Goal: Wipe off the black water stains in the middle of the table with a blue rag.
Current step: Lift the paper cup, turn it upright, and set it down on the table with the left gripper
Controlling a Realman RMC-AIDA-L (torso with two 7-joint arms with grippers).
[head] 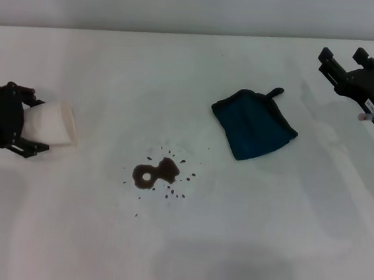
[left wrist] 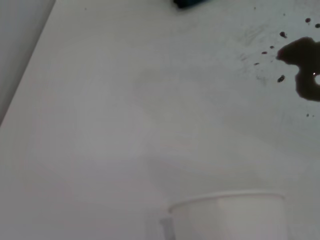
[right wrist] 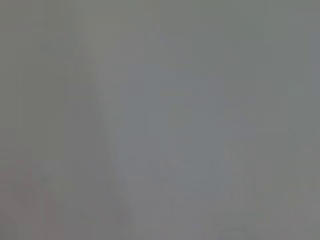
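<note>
Bright even light, faint soft shadows, right wrist view blank grey blur

The blue rag [head: 255, 125] lies crumpled right of centre; the black water stains [head: 155, 173] spot the white table [head: 263, 240] mid-frame.

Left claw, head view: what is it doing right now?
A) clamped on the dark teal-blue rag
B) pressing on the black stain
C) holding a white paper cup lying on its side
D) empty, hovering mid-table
C. The left claw at the table's left edge is closed around the white paper cup, which lies on its side, while the dark teal-blue folded rag lies untouched and apart from the black water stain.
</note>
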